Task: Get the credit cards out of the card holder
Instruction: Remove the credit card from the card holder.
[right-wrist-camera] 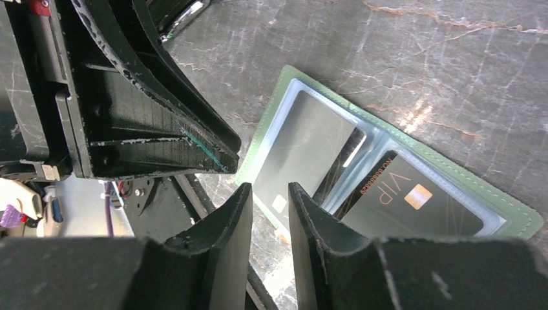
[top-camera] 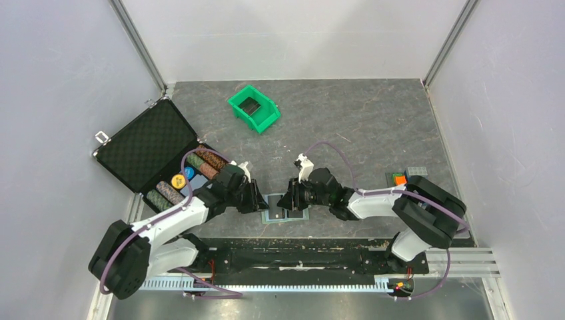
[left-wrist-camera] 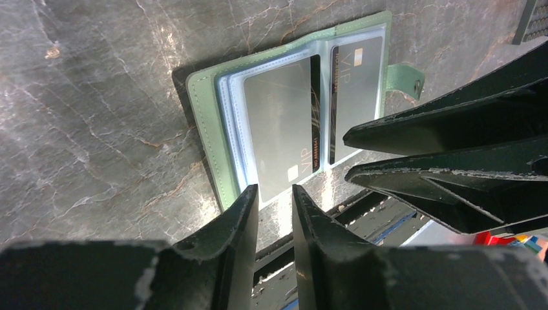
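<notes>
The card holder (top-camera: 273, 215) lies open and flat on the table near the front edge, between both grippers. It is pale green (left-wrist-camera: 203, 116) with clear sleeves and a closing tab (left-wrist-camera: 406, 79). Two dark credit cards sit in its sleeves, one (left-wrist-camera: 281, 123) beside the other (left-wrist-camera: 355, 84). They also show in the right wrist view, one (right-wrist-camera: 304, 148) and the "VIP" one (right-wrist-camera: 413, 200), inside the holder (right-wrist-camera: 510, 208). My left gripper (left-wrist-camera: 274, 194) (top-camera: 262, 202) hovers at the holder's near edge, slightly open and empty. My right gripper (right-wrist-camera: 269, 190) (top-camera: 287, 200) is likewise slightly open and empty over the holder's edge.
An open black foam-lined case (top-camera: 143, 150) with poker chips (top-camera: 178, 181) stands at the left. A green bin (top-camera: 253, 108) holding a dark item is at the back. Small orange and green objects (top-camera: 400, 178) lie at the right. The arms' base rail (top-camera: 300, 257) runs just in front of the holder.
</notes>
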Action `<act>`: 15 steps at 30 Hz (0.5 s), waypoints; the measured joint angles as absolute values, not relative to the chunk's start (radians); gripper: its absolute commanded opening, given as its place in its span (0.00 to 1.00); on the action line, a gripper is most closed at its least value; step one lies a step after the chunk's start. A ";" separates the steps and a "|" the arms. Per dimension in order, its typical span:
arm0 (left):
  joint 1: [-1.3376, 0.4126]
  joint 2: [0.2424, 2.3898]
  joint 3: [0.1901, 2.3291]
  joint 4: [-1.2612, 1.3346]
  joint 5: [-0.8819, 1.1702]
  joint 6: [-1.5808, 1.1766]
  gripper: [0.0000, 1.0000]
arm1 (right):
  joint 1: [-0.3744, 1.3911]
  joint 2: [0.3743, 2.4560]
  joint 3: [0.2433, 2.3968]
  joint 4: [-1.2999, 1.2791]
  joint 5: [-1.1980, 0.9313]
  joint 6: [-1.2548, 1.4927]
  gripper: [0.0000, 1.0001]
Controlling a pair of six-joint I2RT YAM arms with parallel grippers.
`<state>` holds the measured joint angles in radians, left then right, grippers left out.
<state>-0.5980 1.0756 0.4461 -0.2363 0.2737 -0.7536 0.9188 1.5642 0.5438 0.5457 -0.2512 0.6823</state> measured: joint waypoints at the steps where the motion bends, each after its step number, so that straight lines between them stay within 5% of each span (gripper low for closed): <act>1: -0.598 1.089 0.442 -0.222 0.281 -0.754 0.29 | 0.919 1.567 0.546 0.540 -0.245 0.678 0.30; 15: -0.598 1.194 0.397 -0.139 0.297 -0.753 0.25 | 0.894 1.621 0.564 0.511 -0.230 0.631 0.31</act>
<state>-0.5980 1.1942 0.3973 -0.1390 0.2966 -0.7532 0.8944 1.6207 0.5636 0.5106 -0.2302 0.6308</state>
